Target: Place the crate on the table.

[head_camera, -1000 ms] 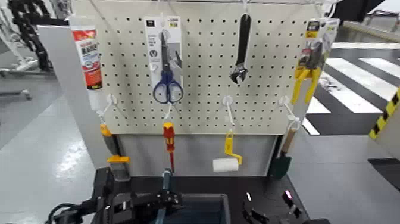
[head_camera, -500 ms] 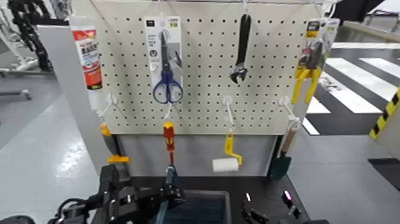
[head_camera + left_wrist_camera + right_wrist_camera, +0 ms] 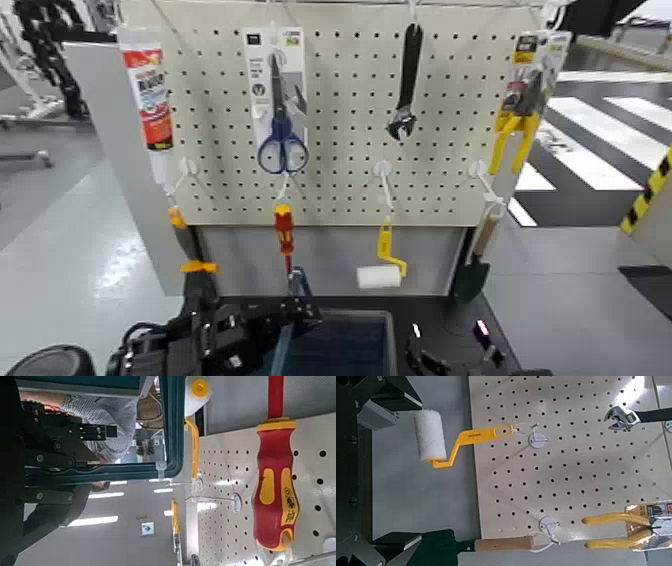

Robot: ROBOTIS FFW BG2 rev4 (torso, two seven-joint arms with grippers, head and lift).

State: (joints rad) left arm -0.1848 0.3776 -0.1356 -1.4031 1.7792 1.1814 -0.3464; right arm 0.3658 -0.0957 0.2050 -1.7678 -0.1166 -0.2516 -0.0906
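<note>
Left gripper [image 3: 302,316] at the lower middle of the head view, in front of the pegboard's [image 3: 340,120] lower edge; jaws closed on the blue bar handle [image 3: 284,350] of the crate [image 3: 345,345], the bar showing above and below the grip; in the left wrist view the bar runs between the two fingers. Crate itself low in the head view, just to the robot's right of that gripper, its grey-rimmed corner showing and its near part cut off by the picture edge; it lies over the black table [image 3: 415,310] as seen from above; whether its base touches the tabletop, cannot tell. Right gripper [image 3: 456,352] waits at the robot's right, over the dark tabletop and apart from the crate; jaws spread wide with nothing between them, per the right wrist view. Behind the work, red-and-yellow screwdriver [image 3: 284,235] hangs nearest the left gripper; paint roller [image 3: 380,275] with white sleeve and yellow handle hangs beyond the crate; green trowel [image 3: 472,278] at the robot's right, orange-marked tool [image 3: 198,267] at its left. Higher up, from the robot's left: white-and-red tube [image 3: 150,100]; blue-handled scissors [image 3: 282,140] on a card; adjustable wrench [image 3: 405,85], head down; yellow-handled pliers [image 3: 514,130] in their packaging.
</note>
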